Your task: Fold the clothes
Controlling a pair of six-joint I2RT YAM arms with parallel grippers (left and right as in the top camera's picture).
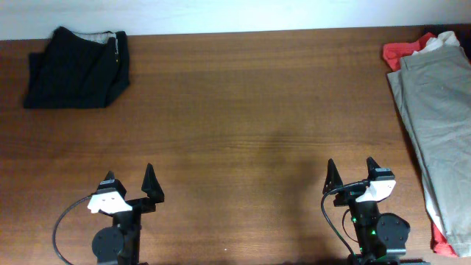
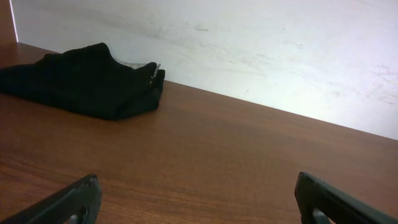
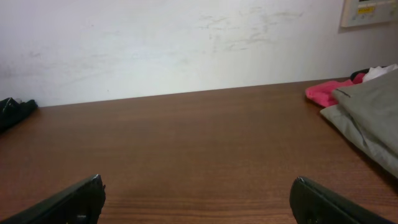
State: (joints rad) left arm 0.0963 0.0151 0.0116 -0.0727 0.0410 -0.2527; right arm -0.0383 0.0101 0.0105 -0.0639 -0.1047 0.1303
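Overhead, we see both arms sitting low at the near edge of the table (image 1: 243,110). The left gripper (image 1: 129,177) and the right gripper (image 1: 351,165) each have their fingers spread wide, holding nothing. The surface is brown wood grain, with a scuffed white wall (image 2: 280,50) behind it. In the far left corner lie the clothes (image 1: 77,68), a black garment bunched in a rough rectangle. Pale lining shows at its top edge, and it is well apart from both grippers. Khaki trousers (image 1: 441,110) and a red cloth (image 1: 401,53) lie at the right edge.
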